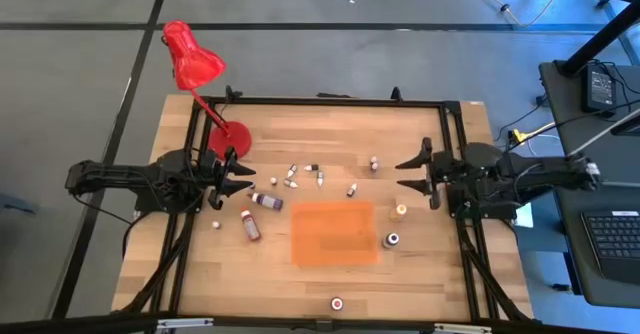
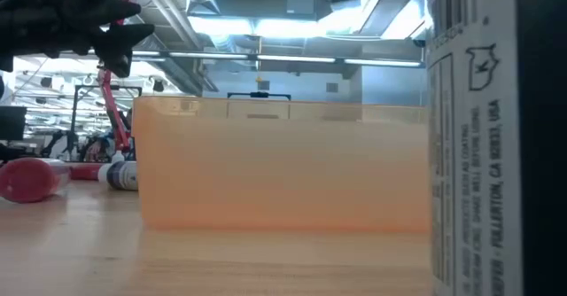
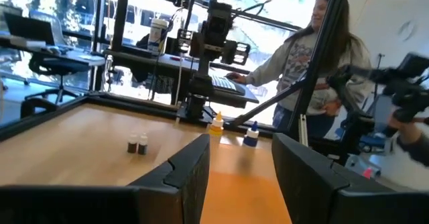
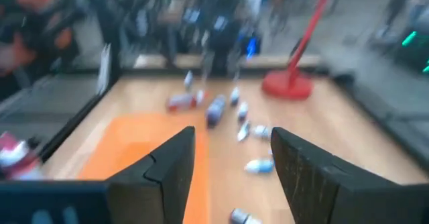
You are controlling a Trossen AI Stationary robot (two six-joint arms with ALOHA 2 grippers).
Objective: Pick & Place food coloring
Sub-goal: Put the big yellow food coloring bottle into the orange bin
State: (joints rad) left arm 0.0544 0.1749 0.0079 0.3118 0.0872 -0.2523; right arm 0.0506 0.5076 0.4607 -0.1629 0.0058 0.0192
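Note:
Several tiny food coloring bottles (image 1: pixel 320 178) lie and stand scattered on the wooden table beyond the orange mat (image 1: pixel 334 233). A purple one (image 1: pixel 266 201) and a red one (image 1: pixel 250 224) lie on their sides left of the mat. An orange one (image 1: pixel 400 212) and a dark white-lidded one (image 1: pixel 392 240) stand upright at the mat's right edge. My left gripper (image 1: pixel 240 174) (image 3: pixel 241 170) hovers open at the table's left side, pointing right. My right gripper (image 1: pixel 412 172) (image 4: pixel 231 163) hovers open at the right side, pointing left toward the bottles (image 4: pixel 214 110).
A red desk lamp (image 1: pixel 192 59) stands with its base (image 1: pixel 230 136) at the far left corner, close to my left gripper. A red-lidded bottle (image 1: pixel 338 302) stands alone by the near edge and fills the low view's right (image 2: pixel 496 136). A person (image 3: pixel 315 56) stands beyond the table.

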